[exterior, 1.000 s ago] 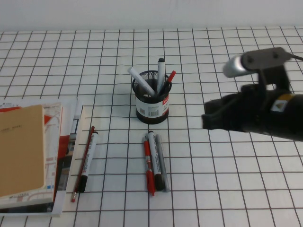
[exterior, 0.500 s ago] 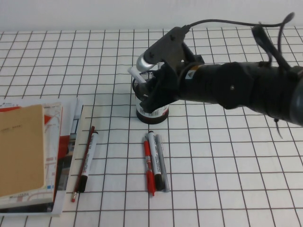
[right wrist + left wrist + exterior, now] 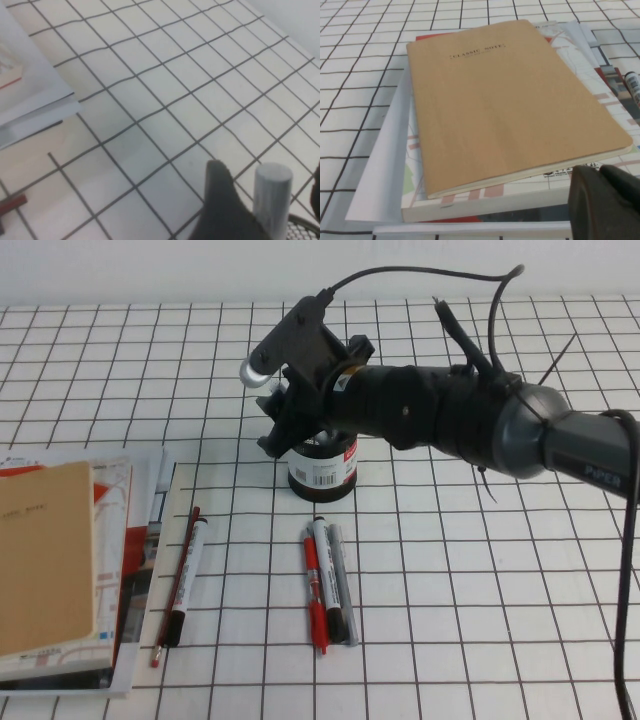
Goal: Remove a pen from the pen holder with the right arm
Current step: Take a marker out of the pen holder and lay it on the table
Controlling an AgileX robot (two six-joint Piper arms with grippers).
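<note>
The black mesh pen holder stands mid-table, its top covered by my right arm. My right gripper hangs over the holder's left rim. In the right wrist view the gripper is open, and the rounded top of a grey-white pen stands between its fingers, with a gap on the far side. The holder's mesh rim shows just below. The other pens in the holder are hidden. My left gripper is shut, parked over the edge of a tan notebook.
Three markers lie side by side in front of the holder. A black-and-white marker and a red pencil lie beside a stack of notebook and papers at the front left.
My right arm swung in from the right side to above the pen holder, and its gripper opened around the grey-white pen's top. Nothing on the table moved.
</note>
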